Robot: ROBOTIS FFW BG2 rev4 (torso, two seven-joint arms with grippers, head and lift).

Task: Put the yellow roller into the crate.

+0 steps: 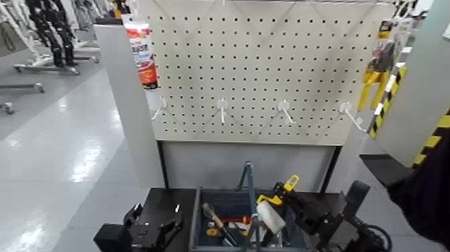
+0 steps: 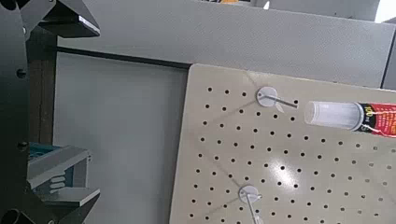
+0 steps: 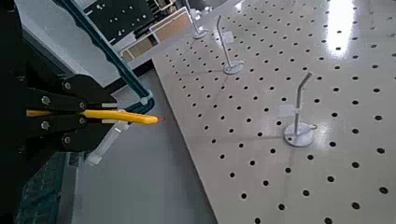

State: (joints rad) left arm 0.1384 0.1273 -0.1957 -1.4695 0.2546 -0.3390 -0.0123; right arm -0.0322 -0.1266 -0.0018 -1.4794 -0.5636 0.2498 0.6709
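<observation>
Two black fingers stand spread on the left gripper [image 1: 158,226], which waits beside the crate with nothing between them. Next comes the dark grey rectangular plastic crate [image 1: 196,218], holding a wooden-handled brush [image 1: 213,216] and other tools, with its tall blue-grey centre handle [image 1: 250,201] upright. Right of that handle, the small paint roller with yellow handle and white cylindrical sleeve [image 1: 270,218] hangs over the crate's right half. The right gripper [image 1: 281,192] is clamped on its yellow grip. Drifting left could knock sleeve against handle; releasing too high could bounce it off the tools.
</observation>
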